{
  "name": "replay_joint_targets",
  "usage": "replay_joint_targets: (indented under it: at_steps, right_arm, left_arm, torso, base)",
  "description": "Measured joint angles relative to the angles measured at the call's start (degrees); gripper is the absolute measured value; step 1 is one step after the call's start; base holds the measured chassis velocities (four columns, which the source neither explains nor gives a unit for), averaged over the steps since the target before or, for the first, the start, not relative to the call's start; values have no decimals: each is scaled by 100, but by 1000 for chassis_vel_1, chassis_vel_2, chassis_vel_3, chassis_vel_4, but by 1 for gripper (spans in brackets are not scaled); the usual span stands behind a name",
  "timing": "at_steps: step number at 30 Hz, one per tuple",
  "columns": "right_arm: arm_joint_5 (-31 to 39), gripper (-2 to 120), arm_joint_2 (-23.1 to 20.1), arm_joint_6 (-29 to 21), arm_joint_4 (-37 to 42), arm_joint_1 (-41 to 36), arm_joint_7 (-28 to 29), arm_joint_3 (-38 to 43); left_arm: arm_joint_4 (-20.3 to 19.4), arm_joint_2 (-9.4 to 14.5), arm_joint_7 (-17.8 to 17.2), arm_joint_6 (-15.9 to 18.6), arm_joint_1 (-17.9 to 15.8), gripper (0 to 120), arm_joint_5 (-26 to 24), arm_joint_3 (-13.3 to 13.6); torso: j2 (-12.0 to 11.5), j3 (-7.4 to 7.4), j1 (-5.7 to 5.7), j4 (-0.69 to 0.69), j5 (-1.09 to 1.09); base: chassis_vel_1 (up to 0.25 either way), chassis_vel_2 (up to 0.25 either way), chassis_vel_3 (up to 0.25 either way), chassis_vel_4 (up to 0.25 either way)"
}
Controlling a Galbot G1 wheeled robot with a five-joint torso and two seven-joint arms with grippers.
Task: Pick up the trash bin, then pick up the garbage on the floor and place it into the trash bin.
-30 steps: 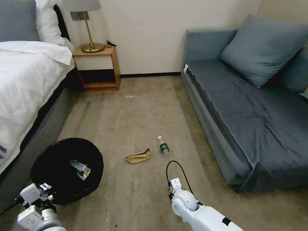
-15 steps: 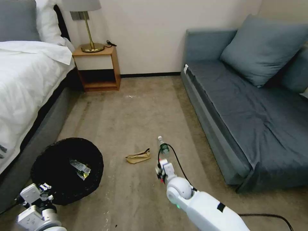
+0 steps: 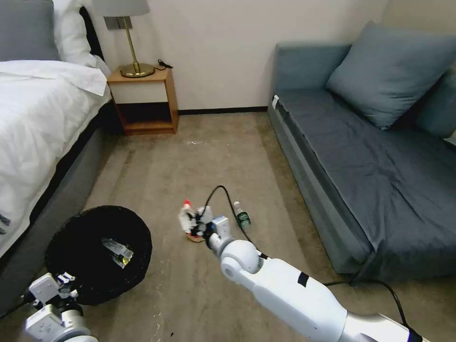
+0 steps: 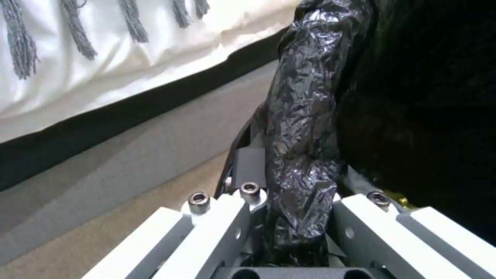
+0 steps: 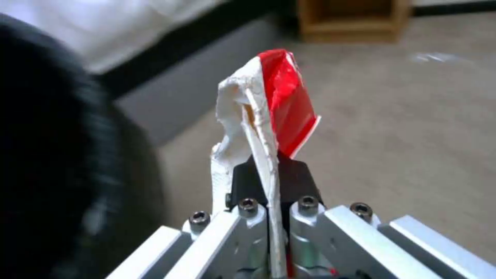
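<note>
bin (image 3: pixel 97 254) left by the bed (image 3: pixel 33 123), bottle (image 3: pixel 242 218) right toward the sofa (image 3: pixel 370 156)

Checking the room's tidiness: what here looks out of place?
Litter on the carpet: a small bottle lies on its side beside the sofa, and a tan scrap sits partly hidden under the right tool, which pinches a red-and-white wrapper. The left tool grips the bin's lined rim.

The right arm (image 3: pixel 289 294) is glossy white with a round ball-like joint, small black rectangular markings and a looping black cable. Both grippers have silver-white angular linkages fixed with dark hex-socket screws and black pads at the jaws.
</note>
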Motion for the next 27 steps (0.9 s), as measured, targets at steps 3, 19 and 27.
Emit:
replay_joint_targets:
  at_steps: [3, 19, 27]
  right_arm:
    - [64, 0, 86, 100, 40, 80, -84, -150]
    - [140, 0, 379, 782, 79, 336, -973, -843]
    - [-91, 0, 489, 851, -265, 455, -1141, -1033]
  left_arm:
    - [-4, -7, 0, 1, -11, 3, 0, 5]
    - [51, -61, 43, -1, -45, 3, -1, 24]
    - [-15, -128, 115, 8, -27, 3, 3, 59]
  torso:
    - [0, 0, 0, 0, 1]
    - [0, 0, 0, -1, 1]
    - [0, 0, 0, -1, 1]
  base:
    - [0, 0, 0, 0]
    - [0, 0, 0, 0]
    - [0, 0, 0, 0]
